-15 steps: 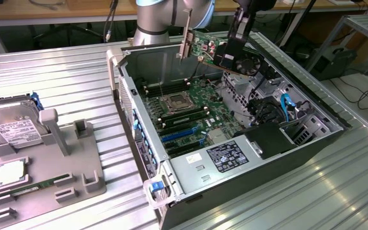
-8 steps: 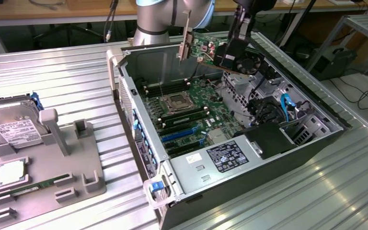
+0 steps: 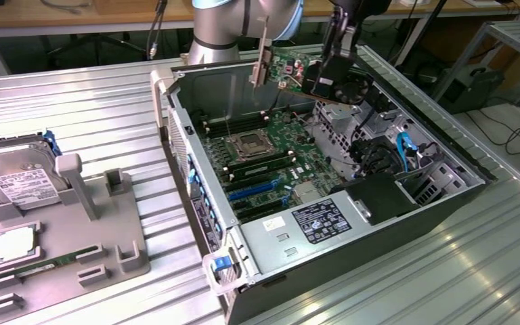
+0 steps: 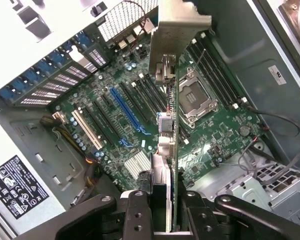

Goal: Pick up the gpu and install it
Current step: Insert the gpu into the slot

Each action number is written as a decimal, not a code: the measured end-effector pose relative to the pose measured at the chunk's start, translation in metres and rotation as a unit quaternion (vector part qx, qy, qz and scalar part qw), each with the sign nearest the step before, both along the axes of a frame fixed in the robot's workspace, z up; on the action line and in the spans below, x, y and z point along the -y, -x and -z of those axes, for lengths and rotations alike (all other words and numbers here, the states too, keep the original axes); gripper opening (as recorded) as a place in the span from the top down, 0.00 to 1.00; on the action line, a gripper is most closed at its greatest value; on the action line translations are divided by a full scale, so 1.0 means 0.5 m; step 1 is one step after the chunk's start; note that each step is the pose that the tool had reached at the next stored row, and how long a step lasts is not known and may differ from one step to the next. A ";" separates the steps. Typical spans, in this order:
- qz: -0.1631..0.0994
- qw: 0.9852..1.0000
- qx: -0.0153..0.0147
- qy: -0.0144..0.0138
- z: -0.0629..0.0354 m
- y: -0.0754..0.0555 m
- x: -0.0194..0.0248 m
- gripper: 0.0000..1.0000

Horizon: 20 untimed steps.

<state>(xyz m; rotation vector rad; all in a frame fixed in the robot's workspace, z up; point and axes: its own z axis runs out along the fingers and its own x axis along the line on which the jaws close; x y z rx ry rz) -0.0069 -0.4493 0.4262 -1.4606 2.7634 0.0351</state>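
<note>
Black fingers (image 4: 138,212) of the hand (image 4: 165,202) are seen closed to a narrow gap on the gpu (image 3: 307,73), gripped by its thin edge at the end away from the pale metal bracket (image 4: 182,22). The card is held clear in the air above the far part of the open computer case (image 3: 184,128), touching nothing, with its round fan (image 3: 356,87) facing the exterior camera.

In the wrist view the card is seen edge-on. Beneath it lie the CPU socket (image 4: 195,100) and the memory slots, while the long blue expansion slot (image 4: 126,112) lies off to 1 side and appears to run at an angle to the card.

For the step to be done well, the grip should be kept firm and square so that the board is not twisted. The gold edge would have to be brought directly over the blue slot and turned parallel to it. The bracket should be directed toward the row of slot covers (image 4: 65,80) on the rear wall. A straight, level descent is judged safest, since a tilted entry could jam 1 end. The loose grey cables (image 4: 270,130) near the socket should be kept clear of.

On the ribbed metal desk (image 3: 89,108) beside the case, a grey fixture (image 3: 129,233) carries a hard drive (image 3: 21,179) and a green memory stick (image 3: 54,263), both well apart from the work.
</note>
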 end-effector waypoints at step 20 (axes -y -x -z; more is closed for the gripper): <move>-0.061 0.998 0.000 0.000 0.000 0.000 0.0011 0.72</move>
